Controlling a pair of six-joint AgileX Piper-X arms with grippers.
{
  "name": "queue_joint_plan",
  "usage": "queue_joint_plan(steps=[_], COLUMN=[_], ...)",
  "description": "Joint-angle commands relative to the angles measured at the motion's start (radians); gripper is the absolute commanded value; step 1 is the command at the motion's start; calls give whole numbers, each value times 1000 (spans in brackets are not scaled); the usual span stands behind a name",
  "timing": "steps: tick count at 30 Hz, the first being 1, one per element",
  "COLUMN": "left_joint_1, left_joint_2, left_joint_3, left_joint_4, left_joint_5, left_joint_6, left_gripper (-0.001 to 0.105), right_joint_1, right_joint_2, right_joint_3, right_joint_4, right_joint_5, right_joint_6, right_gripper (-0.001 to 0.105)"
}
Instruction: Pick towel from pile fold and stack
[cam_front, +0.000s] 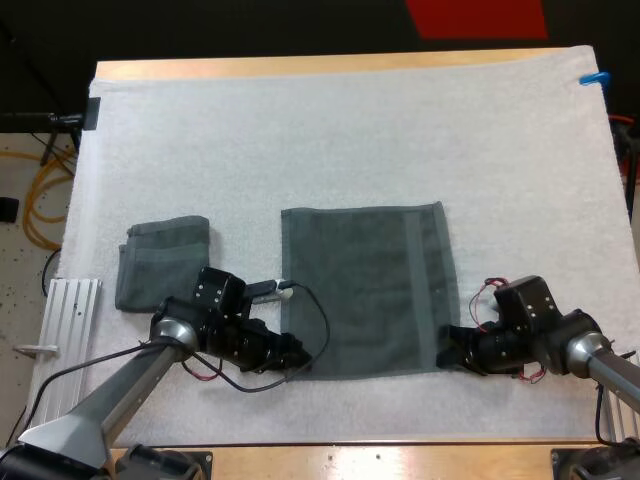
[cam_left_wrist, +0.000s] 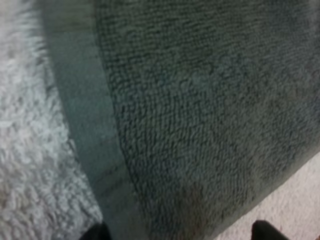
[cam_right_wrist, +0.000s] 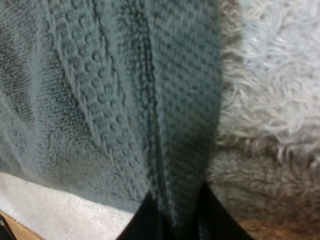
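- White mat (cam_front: 300, 130) covers the wooden table (cam_front: 400, 462).
- Right gripper (cam_front: 452, 350) is clamped on the spread towel (cam_front: 360, 290) at its edge.
- Left gripper (cam_front: 292, 355) stands apart at that towel's corner, with the folded towel (cam_front: 160, 262) just beyond.

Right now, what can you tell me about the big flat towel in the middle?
The flat towel is dark grey-green, fuzzy looped cloth with a smoother band along its edges. It lies spread open, roughly square, in the middle of the white mat. The right claw pinches its near right corner. The left claw is open at its near left corner.
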Motion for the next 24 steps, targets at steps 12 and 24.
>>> queue_joint_plan(steps=[12, 24], left_joint_1=[-119, -119], left_joint_2=[35, -22], left_joint_3=[26, 26], left_joint_4=[-17, 54], left_joint_5=[-135, -61], left_joint_6=[-8, 30], left_gripper=[41, 0], right_joint_1=[8, 12], right_joint_2=[15, -121], right_joint_3=[14, 14], right_joint_4=[29, 58], right_joint_5=[19, 9], right_joint_6=[-10, -33], right_gripper=[0, 0])
